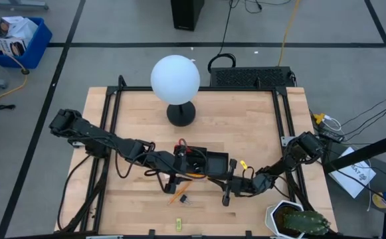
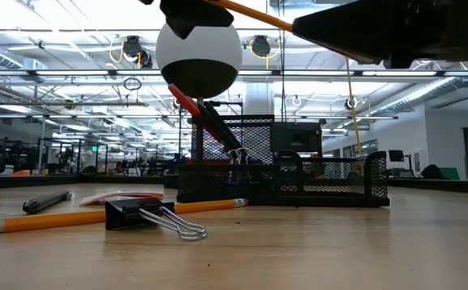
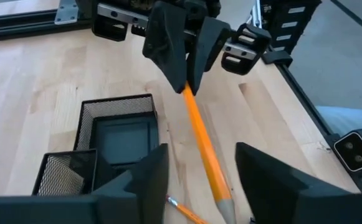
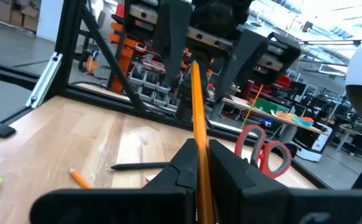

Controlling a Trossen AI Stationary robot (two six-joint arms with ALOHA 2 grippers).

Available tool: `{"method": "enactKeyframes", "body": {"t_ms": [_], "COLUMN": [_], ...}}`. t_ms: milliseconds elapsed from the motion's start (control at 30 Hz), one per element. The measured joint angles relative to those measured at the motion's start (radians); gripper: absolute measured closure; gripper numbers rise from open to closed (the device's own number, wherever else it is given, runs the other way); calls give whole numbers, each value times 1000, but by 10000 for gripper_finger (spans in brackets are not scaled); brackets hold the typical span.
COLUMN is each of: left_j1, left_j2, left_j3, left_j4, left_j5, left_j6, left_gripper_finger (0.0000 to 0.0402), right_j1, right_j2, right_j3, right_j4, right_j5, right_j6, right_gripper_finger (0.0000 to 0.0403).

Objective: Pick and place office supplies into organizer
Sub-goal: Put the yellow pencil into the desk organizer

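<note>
My right gripper (image 4: 199,148) is shut on a thin orange pencil (image 3: 200,140) held in the air beside the black mesh organizer (image 1: 206,159). My left gripper (image 3: 200,152) is open. Its two fingers stand on either side of the pencil's eraser end (image 3: 223,205) without touching it. Red-handled scissors (image 4: 265,149) stand in the organizer. On the table lie another orange pencil (image 2: 97,214), a black binder clip (image 2: 149,216), a black pen (image 4: 142,165), a pink pad (image 2: 121,196) and a small yellow-green piece (image 1: 177,224). My right gripper pinches the orange pencil between its two fingers near the end away from the eraser. The pencil runs on along the fingers' line toward my left gripper. It is lifted clear of the table, close to level with a slight tilt (image 2: 250,12).
A white globe lamp (image 1: 175,78) on a round black base (image 1: 181,114) stands behind the organizer, toward the far edge. A potted cactus (image 1: 299,220) sits at the near right corner. Bare wood lies to the left and right of the arms.
</note>
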Motion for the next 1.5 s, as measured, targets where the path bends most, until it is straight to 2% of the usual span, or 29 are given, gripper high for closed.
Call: {"method": "enactKeyframes", "body": {"t_ms": [233,600,800,900,1033,1167,1333,1500], "left_j1": [0,2,0,7,28,50,84,134], "left_j2": [0,0,0,0,-7,-36,-119,-173], "left_j3": [0,0,0,-2,-2,-2,14,83], "left_j4": [1,10,-16,-87,-113,-154,-272,-425], "left_j5": [0,4,-29,-53,-60,-57,-65,-76], "left_j6": [-3,-2,-4,-19,-19,-22,-36,-53], "left_gripper_finger": [299,378,369,366,380,380,373,380], "right_j1": [0,0,9,24,41,56,77,109], "right_j2": [0,0,0,0,0,0,0,-28], "right_j3": [0,0,-1,0,0,-1,-1,0], "right_j4": [9,9,36,39,39,40,40,40], "right_j5": [0,9,-3,-18,47,56,67,110], "right_j6": [-15,-14,-84,-82,-84,-99,-97,-101], "right_gripper_finger": [389,389,381,340,280,244,233,244]}}
